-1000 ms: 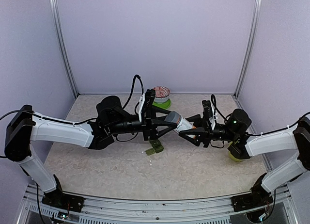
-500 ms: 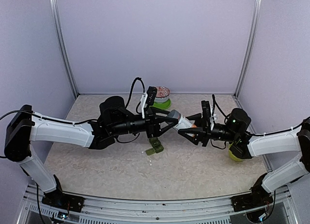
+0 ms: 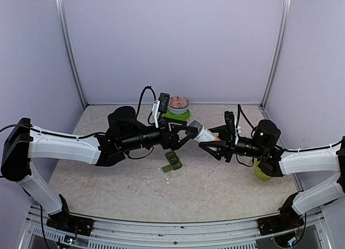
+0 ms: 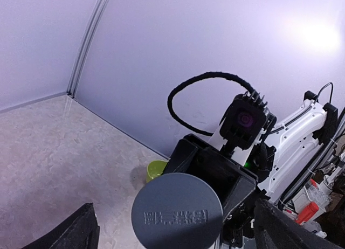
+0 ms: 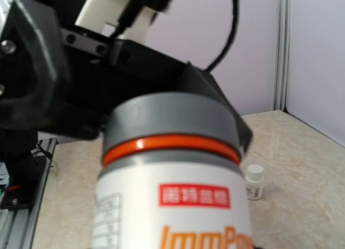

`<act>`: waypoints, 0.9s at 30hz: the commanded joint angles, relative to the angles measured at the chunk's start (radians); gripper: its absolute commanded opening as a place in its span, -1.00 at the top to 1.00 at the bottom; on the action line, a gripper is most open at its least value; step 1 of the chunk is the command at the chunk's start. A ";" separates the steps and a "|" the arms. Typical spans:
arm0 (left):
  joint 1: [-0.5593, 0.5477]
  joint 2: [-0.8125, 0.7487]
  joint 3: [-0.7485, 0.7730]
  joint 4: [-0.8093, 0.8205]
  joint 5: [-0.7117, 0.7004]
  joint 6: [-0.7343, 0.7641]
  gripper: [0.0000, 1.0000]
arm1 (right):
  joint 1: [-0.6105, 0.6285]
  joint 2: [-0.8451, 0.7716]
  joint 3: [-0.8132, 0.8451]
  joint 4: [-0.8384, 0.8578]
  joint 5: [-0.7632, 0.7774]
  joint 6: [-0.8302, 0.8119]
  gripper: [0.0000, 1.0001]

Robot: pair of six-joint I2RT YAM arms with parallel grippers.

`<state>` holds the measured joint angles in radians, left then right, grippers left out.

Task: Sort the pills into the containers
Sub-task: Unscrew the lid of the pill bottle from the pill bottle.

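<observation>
Top external view: over the pale worktop (image 3: 108, 189) both arms reach inward and meet in mid-air. The right hand (image 3: 211, 142) is clamped on the body of a white bottle (image 3: 205, 134), which is tilted with its grey cap (image 4: 177, 211) pointing into the left hand (image 3: 187, 135). That hand's fingers stand wide on either side of the cap, clear of it. On the worktop below the left hand lie the dark green containers (image 3: 173, 160), with the pills (image 3: 166, 170) as white specks beside their near end.
</observation>
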<state>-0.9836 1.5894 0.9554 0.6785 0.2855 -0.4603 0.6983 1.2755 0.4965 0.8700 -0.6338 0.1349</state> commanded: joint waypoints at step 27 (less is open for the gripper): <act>0.019 0.020 0.010 0.163 0.486 0.298 -0.98 | 0.109 0.098 0.038 0.225 -0.135 0.277 0.47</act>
<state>-0.9489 1.5944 0.9379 0.8307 0.7177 -0.2008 0.7967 1.3586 0.4980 1.0096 -0.7593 0.3794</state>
